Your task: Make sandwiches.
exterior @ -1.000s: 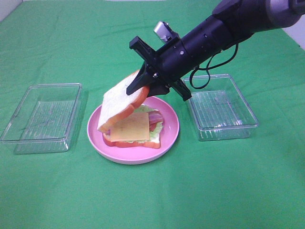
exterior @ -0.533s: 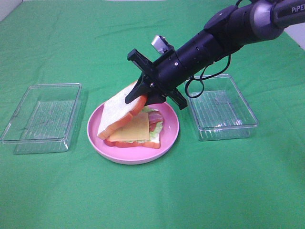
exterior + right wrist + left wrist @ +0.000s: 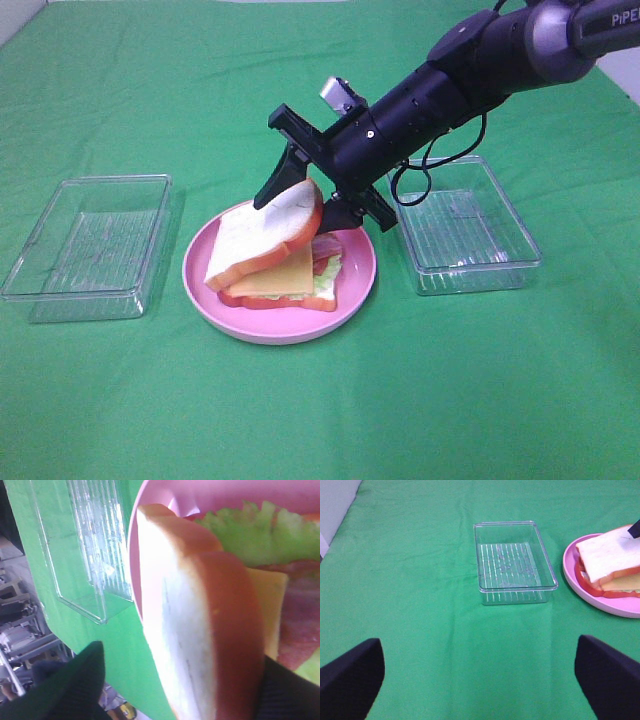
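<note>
Left tray (image 3: 88,245) sits near the table's left edge, untouched; your left gripper (image 3: 480,672) hangs wide open over bare cloth. Centre: the sandwich (image 3: 275,258) lies on the pink plate (image 3: 352,300). Top bread slice (image 3: 265,230) tilts, its raised end between the parted jaws of your right gripper (image 3: 305,195), no longer clamped. Risk: slice slides off askew. Cheese (image 3: 285,272), lettuce, bacon peek out.

The top bread slice (image 3: 268,232) hides part of the cheese (image 3: 287,275).
</note>
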Controlling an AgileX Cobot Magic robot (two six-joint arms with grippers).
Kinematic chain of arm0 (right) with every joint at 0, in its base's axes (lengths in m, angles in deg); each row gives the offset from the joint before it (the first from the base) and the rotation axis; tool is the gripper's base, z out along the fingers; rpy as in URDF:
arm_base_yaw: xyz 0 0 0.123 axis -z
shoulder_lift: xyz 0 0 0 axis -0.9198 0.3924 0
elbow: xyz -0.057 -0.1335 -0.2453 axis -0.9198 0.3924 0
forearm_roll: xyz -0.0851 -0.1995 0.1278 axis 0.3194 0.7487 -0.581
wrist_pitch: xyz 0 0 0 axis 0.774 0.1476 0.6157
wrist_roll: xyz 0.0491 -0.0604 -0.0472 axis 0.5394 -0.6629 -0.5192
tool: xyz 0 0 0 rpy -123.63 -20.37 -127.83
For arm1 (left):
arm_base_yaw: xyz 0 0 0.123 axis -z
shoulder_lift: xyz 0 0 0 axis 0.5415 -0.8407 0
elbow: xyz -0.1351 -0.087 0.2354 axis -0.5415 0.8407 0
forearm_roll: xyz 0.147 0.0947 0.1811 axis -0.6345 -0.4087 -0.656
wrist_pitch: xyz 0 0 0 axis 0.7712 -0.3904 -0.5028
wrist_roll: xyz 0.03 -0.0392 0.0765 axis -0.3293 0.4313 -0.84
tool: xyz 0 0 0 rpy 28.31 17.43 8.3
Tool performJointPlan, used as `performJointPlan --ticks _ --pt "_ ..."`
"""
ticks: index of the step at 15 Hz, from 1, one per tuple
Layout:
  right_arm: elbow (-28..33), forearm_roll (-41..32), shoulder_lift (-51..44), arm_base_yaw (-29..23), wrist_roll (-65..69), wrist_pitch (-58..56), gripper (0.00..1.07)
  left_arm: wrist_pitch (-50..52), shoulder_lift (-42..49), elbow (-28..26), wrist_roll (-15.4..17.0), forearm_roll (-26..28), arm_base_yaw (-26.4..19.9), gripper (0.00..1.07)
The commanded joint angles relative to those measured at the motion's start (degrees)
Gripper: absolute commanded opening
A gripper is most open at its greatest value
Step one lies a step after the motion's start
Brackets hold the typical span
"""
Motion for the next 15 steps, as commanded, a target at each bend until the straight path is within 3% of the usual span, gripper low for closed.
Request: performJointPlan --ticks 1,5,7,8,10,13,15 --pt "-0.34 4.64 -1.72 0.17 0.69 -0.34 0.78 0.57 1.43 0.06 0.00 0.52 0.00 0.96" --pt "-0.46 14.55 -4.64 0.17 5.21 -0.57 0.78 0.57 1.43 0.06 0.00 0.52 0.00 0.96" --pt "-0.46 23.61 -8.08 0.17 10.37 -0.57 0.78 0.57 1.43 0.06 0.00 0.52 0.00 0.96" --pt "-0.46 32.03 -12.61 0.17 15.01 -0.57 0.78 0.57 1.43 0.06 0.00 0.52 0.00 0.96" --pt "-0.46 39.59 -17.93 0.17 16.56 -1.09 0.78 0.57 1.43 0.06 0.00 0.52 0.00 0.96" --pt "-0.46 46.41 -23.78 0.86 18.11 -2.35 0.78 0.57 1.43 0.06 0.00 0.52 0.00 0.96" --pt "-0.46 46.47 -26.01 3.84 18.22 -5.10 0.78 0.57 1.43 0.06 0.00 0.52 0.00 0.96"
